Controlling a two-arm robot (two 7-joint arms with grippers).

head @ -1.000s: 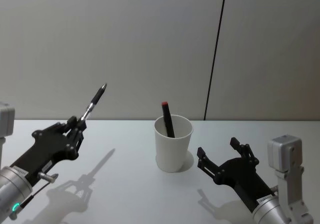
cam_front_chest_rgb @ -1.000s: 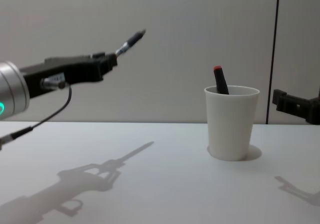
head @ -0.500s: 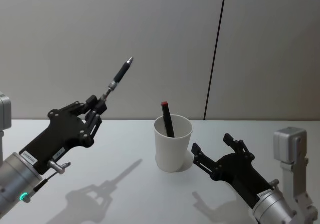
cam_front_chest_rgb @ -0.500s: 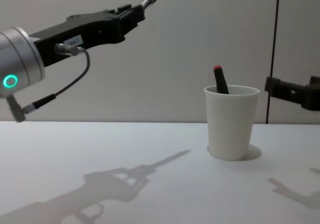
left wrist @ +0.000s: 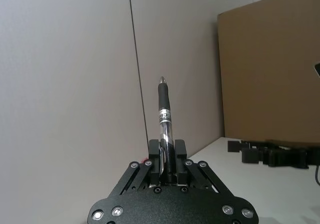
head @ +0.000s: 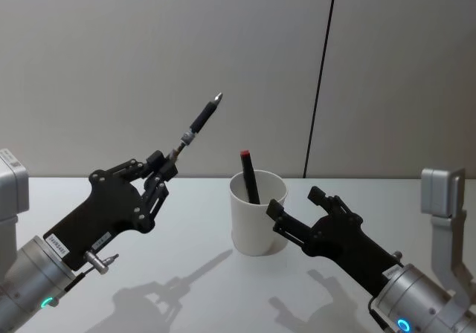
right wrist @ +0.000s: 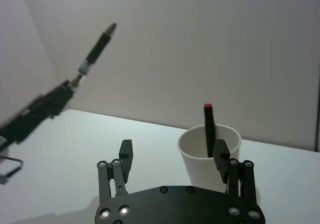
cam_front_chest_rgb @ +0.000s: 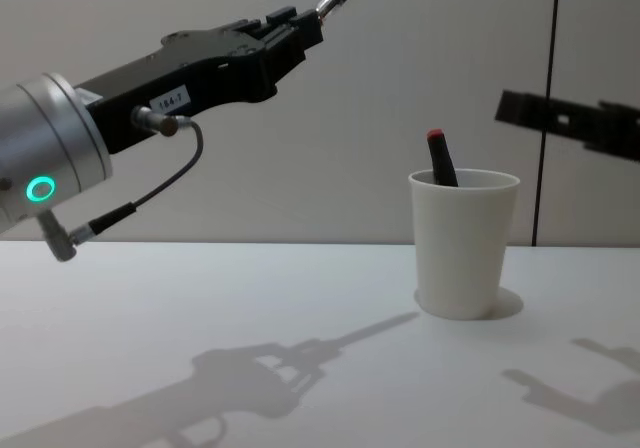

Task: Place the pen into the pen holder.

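left gripper (head: 165, 168) closed on the pen (head: 195, 127) at its lower end, high and tilted, left of the cup (head: 257, 221); judged light, stiff, slick: a mid-barrel hold seems safer. right gripper (head: 296, 203) wide open, just right of the cup.

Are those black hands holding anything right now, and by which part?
The left hand pinches a slim black-and-silver pen near its lower end, tip pointing up. The right hand is open and empty, beside the white paper cup.
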